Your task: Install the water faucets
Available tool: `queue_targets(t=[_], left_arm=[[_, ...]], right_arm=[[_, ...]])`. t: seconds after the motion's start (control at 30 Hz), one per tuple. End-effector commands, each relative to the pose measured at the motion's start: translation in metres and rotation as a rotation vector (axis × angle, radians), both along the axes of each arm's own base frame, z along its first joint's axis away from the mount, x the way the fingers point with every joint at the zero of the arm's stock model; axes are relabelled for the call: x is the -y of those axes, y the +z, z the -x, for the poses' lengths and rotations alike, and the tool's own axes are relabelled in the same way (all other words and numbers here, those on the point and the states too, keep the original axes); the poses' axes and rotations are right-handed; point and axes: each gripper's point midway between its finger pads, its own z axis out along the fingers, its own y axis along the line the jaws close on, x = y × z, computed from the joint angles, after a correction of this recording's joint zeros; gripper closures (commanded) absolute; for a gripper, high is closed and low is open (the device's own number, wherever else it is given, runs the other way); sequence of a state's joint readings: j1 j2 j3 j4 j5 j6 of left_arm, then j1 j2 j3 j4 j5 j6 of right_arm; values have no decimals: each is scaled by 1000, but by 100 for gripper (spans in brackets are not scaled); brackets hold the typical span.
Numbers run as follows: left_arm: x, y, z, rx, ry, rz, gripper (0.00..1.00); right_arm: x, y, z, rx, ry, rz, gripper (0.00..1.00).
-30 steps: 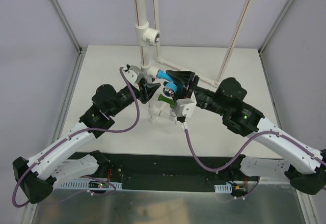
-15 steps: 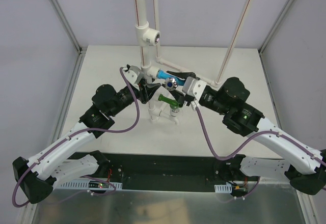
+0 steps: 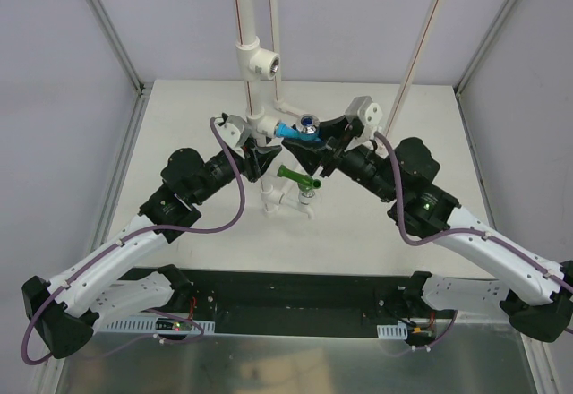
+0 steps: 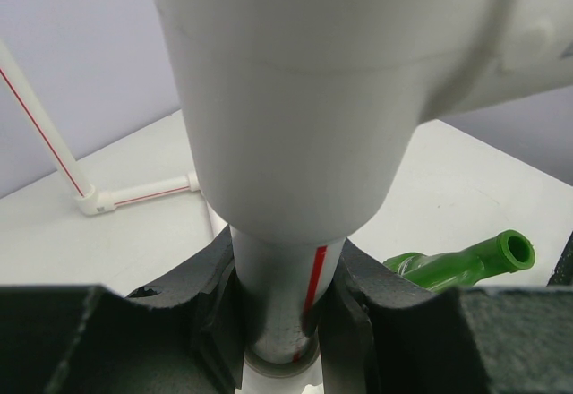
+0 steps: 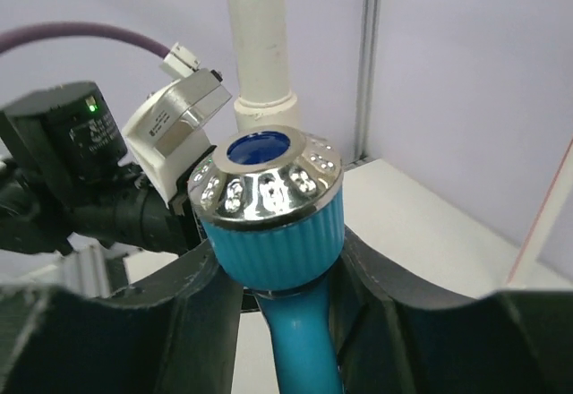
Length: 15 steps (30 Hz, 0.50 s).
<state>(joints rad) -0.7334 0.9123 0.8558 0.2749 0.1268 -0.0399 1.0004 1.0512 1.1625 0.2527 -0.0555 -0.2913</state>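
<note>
The light blue water faucet with a shiny silver top sticks sideways out of a socket on the white upright pipe. My right gripper is shut on its ribbed blue knob, one finger on each side. The dark green faucet juts from the same pipe lower down, and its spout shows in the left wrist view. My left gripper is shut on the upright pipe just below a wide fitting.
A white tee sits higher on the upright pipe. Thin red-striped pipes slant across the back, and one ends in an elbow on the table. Frame posts flank the white table. The left arm's camera housing is close behind the blue faucet.
My right wrist has rolled over with the blue faucet in it, so the silver top has swung from low beside the green faucet to upward. The left arm has not moved.
</note>
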Motion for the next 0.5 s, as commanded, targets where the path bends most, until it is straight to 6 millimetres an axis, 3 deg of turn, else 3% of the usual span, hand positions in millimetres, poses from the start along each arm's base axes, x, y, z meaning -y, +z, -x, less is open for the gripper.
queue_targets(t=[0.0,0.2,0.47], left_arm=[[3,-3,10,-99,-25,61,100],[4,-2,10,-99,-29,63,100],[5,0,10,-98,-32,67,100]], right_arm=[[-7,-9,-2,-373,12,-194,100],[-1,17,3,-656,38,-421,100],[2,31,4,-985,73,-649,100]])
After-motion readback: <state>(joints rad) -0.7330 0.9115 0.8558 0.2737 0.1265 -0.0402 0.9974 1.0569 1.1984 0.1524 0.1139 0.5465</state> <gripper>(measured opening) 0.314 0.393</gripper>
